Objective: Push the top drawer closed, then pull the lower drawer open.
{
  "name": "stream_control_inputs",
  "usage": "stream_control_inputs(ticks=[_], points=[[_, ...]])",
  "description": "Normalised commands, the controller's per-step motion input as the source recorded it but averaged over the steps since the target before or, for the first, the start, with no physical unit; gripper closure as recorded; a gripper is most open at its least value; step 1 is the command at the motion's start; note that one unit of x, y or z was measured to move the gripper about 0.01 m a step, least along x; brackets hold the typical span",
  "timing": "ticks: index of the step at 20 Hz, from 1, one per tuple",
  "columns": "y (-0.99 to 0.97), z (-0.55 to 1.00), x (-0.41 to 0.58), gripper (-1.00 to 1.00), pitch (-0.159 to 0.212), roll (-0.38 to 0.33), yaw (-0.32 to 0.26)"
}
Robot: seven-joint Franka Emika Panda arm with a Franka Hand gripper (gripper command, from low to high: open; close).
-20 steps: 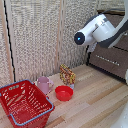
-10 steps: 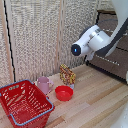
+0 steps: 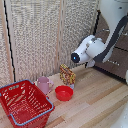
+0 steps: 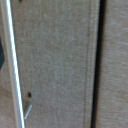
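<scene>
The floor (image 3: 95,107) is pale wood, smooth with a light sheen. The basket (image 3: 25,102) and bowl (image 3: 64,93) look like red plastic — the bowl glossier. The screen (image 3: 45,35) is rough woven cloth; the lower drawer (image 3: 114,64) is dark matt wood — its handle (image 4: 14,70) shiny metal.

A white arm (image 3: 95,47) reached in from the upper right before dark drawers (image 3: 117,55). Lower left stood a red basket (image 3: 25,102), with a pink cup (image 3: 44,84) and red bowl (image 3: 64,92) nearby.
</scene>
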Motion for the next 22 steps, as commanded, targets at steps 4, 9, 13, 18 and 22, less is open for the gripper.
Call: stream_control_inputs(ticks=[4,9,13,18,22], points=[[-0.01,-0.25,0.011,-1.0,-0.053,0.12,-0.236],[-0.09,-0.23,0.063,-1.0,-0.077,0.1,-0.223],[-0.35,-0.17,0.229,-1.0,-0.081,0.099,-0.238],[-0.39,-0.04,0.255,-1.0,-0.101,0.073,-0.229],[-0.4,0.0,0.219,-1.0,-0.075,0.009,-0.187]])
